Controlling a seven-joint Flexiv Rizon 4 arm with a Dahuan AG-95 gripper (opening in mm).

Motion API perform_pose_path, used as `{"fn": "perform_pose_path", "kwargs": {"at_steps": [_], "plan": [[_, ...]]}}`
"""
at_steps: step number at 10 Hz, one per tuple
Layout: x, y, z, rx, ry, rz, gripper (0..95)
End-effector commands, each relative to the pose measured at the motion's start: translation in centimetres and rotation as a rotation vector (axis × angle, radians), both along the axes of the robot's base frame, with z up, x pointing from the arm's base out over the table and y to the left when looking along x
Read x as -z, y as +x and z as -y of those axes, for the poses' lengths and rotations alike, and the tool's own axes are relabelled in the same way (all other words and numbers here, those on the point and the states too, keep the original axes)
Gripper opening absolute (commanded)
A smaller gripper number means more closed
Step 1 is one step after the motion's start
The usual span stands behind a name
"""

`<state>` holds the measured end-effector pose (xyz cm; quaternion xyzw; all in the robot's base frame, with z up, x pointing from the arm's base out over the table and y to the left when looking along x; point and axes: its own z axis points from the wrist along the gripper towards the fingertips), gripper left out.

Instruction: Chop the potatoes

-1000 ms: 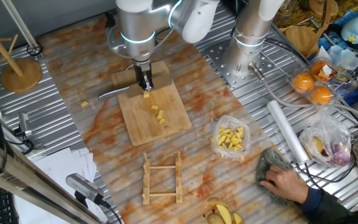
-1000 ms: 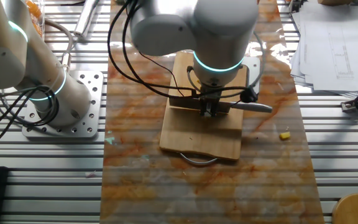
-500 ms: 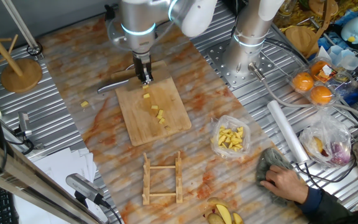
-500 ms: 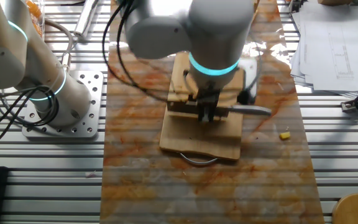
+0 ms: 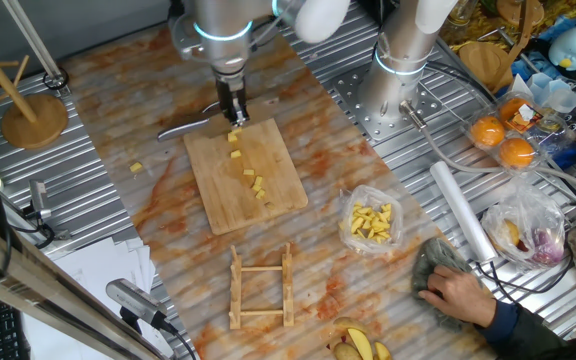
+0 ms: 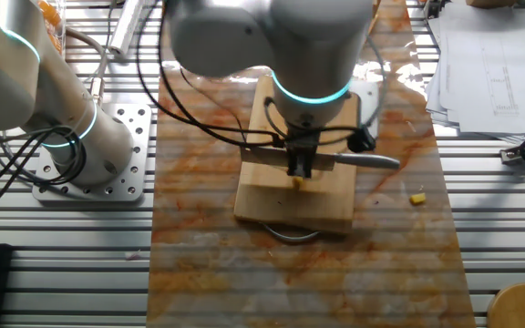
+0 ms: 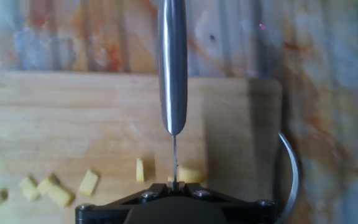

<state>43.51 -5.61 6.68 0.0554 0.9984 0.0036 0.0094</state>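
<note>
Several small yellow potato bits lie in a line on the wooden cutting board. One more bit lies on the table left of the board. My gripper stands over the board's far edge, shut on a steel knife whose handle sticks out to the left. In the other fixed view the gripper holds the knife just above one bit. In the hand view the knife runs straight ahead from the gripper, with bits on the board on either side.
A clear tub of yellow pieces lies right of the board, and a wooden rack in front of it. A second arm's base, oranges and a person's hand on a cloth are at the right. A wooden stand is far left.
My gripper has moved with the knife towards the board's far edge. A potato bit now shows below the knife in the other fixed view.
</note>
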Motion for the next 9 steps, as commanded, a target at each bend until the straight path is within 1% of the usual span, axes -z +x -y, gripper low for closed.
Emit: {"fn": "perform_pose_path", "kwargs": {"at_steps": [1, 7, 9], "plan": [[-0.1, -0.1, 0.4, 0.002, 0.0, 0.0, 0.0], [0.6, 0.0, 0.7, -0.005, -0.005, -0.001, 0.0], [1.4, 0.1, 0.9, -0.007, -0.008, 0.001, 0.0]]}}
